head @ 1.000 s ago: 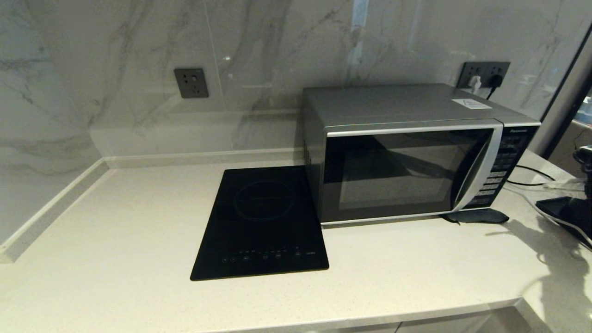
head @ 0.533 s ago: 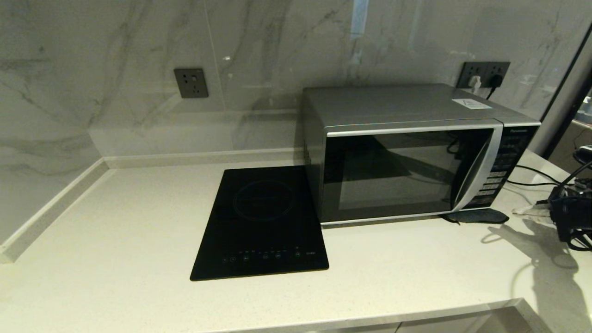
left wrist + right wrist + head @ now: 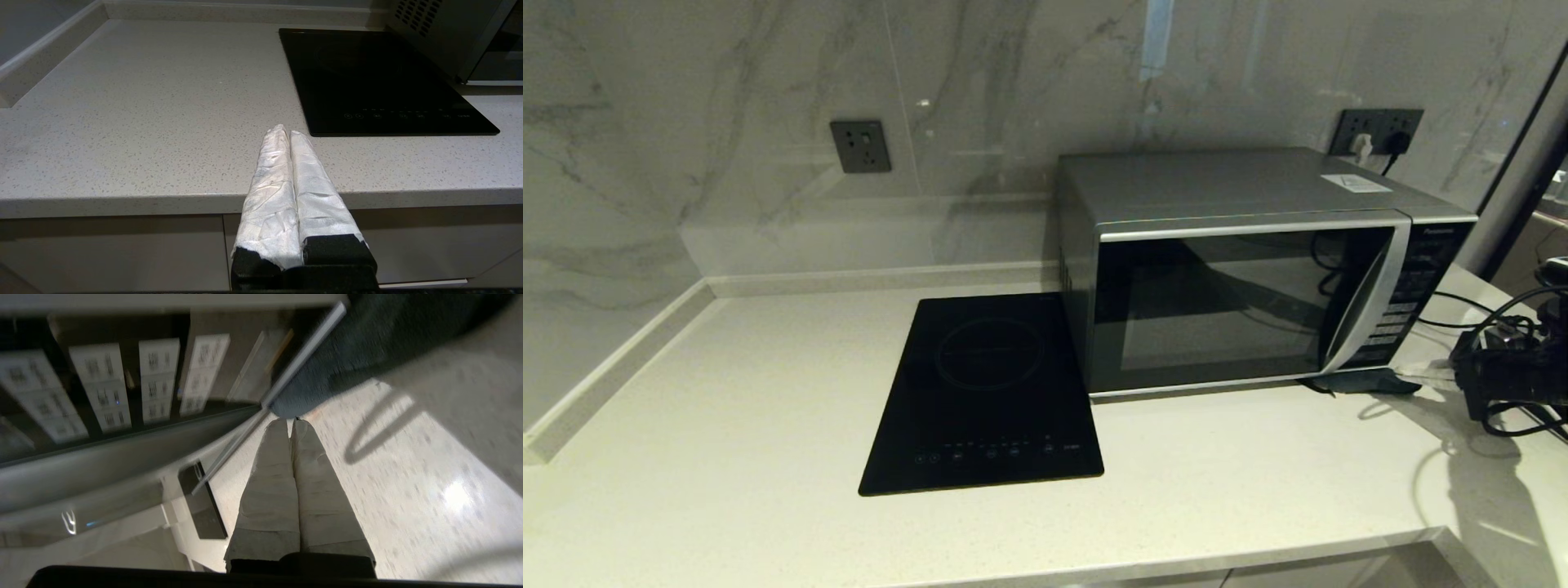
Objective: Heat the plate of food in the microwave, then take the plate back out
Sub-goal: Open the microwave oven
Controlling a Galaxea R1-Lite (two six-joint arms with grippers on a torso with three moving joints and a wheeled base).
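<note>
The microwave (image 3: 1241, 302) stands at the back right of the counter with its dark glass door closed. The plate of food is out of view. My right gripper (image 3: 1425, 377) reaches in from the right edge, low over the counter, pointing at the microwave's lower right corner. In the right wrist view my right gripper (image 3: 289, 421) is shut and empty, its taped fingertips close to the button panel (image 3: 102, 375) and a dark cloth (image 3: 367, 335). My left gripper (image 3: 284, 131) is shut and empty at the counter's front edge, left of the cooktop.
A flat black induction cooktop (image 3: 984, 392) lies just left of the microwave. The dark cloth (image 3: 1364, 381) sits under the microwave's right front corner. Cables (image 3: 1462, 302) run along the counter to a wall outlet (image 3: 1376, 131). Another outlet (image 3: 860, 146) is on the marble wall.
My right arm has come in from the right edge, moving left towards the microwave's lower right corner. The microwave door has stayed closed.
</note>
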